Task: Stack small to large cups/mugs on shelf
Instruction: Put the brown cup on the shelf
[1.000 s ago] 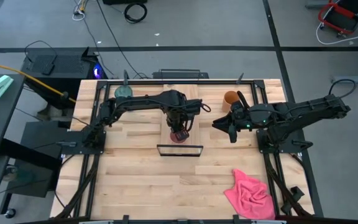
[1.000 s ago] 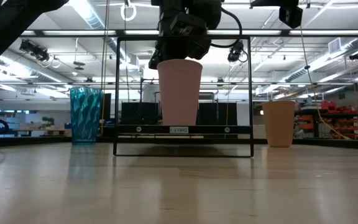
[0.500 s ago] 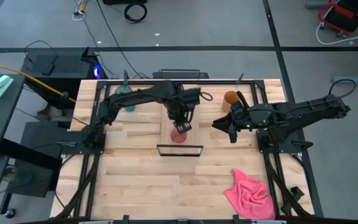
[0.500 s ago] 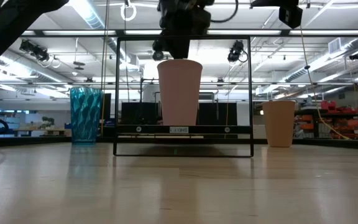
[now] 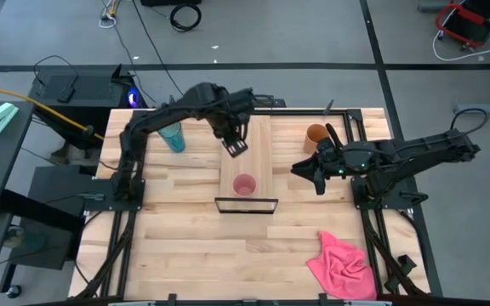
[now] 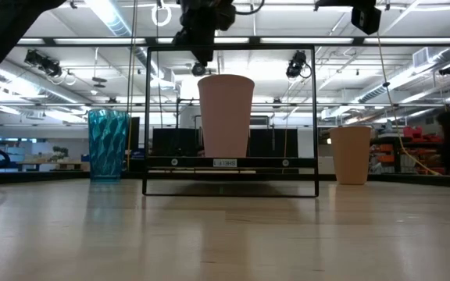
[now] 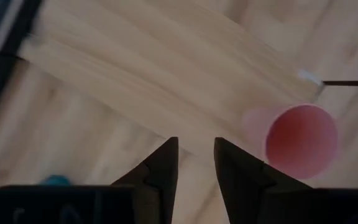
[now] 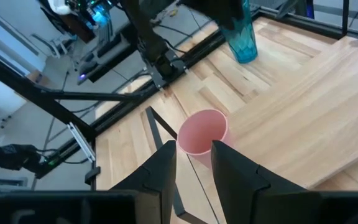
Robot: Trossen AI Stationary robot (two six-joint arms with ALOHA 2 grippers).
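Observation:
The small pink cup (image 5: 244,185) stands upright, mouth up, on the near end of the shelf plank (image 5: 258,140), just behind its black frame (image 5: 246,205). It also shows in the low view (image 6: 226,117). My left gripper (image 5: 235,146) hangs above the plank, beyond the cup and clear of it, its fingers a little apart (image 7: 196,155). The teal tumbler (image 5: 173,136) stands on the table left of the shelf. The orange-brown cup (image 5: 316,133) stands to the shelf's right. My right gripper (image 5: 304,172) waits right of the shelf, slightly open and empty, pointing at the pink cup (image 8: 202,137).
A pink cloth (image 5: 343,263) lies crumpled at the table's near right corner. Black rails run along the table's left and right sides. Bare wood lies between the shelf's frame and the near edge.
My left gripper has risen from the pink cup's rim and drawn back toward the table's far edge and a little left. It is now clear of the cup. The cup stays upright on the shelf where it was.

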